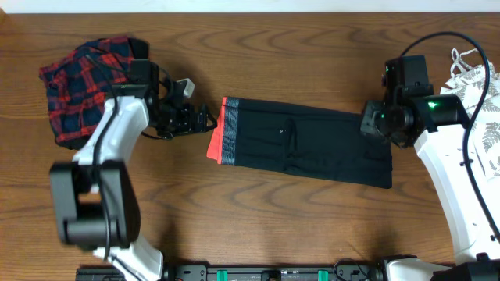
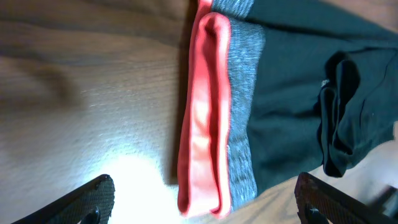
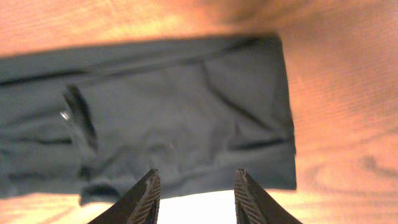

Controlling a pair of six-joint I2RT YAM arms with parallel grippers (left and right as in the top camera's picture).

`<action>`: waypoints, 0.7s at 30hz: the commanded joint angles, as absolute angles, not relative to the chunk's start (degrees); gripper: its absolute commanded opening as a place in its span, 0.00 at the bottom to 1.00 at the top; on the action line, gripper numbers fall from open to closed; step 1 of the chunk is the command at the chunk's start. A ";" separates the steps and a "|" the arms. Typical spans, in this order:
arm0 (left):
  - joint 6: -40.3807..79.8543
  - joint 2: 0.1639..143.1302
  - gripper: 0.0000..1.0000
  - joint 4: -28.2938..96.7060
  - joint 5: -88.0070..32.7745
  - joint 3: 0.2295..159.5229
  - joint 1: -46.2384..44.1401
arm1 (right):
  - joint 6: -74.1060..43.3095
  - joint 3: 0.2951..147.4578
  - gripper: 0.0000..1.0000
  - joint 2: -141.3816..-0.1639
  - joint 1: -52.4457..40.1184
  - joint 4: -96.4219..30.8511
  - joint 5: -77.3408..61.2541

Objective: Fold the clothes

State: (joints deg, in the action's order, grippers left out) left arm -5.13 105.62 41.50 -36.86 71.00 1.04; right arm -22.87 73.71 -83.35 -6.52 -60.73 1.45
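- left arm (image 1: 117, 129), right arm (image 1: 453, 172): white shells, black joints
- right arm: green light (image 1: 432, 104) just behind hand, black cable (image 1: 451, 33) looping above it
- fingers (image 3: 147, 198): black, ribbed

Nothing legible anywhere: no words, brand names, numbers or signs. Only a tiny white mark (image 2: 324, 81) on the long black stretch-fabric leggings with a grey-and-coral waistband (image 2: 292, 93), near the middle crease. Also visible from overhead and from the right wrist, but too small and blurred to read as lettering or logo.
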 commanded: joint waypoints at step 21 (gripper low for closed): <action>-10.87 116.81 0.93 40.23 -44.53 74.11 -2.94 | -21.82 64.38 0.36 -83.90 -5.96 -58.92 0.14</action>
State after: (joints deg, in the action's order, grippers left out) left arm -9.52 116.16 40.07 -46.83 73.01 -2.94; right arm -22.50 64.60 -83.74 -6.26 -59.11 0.36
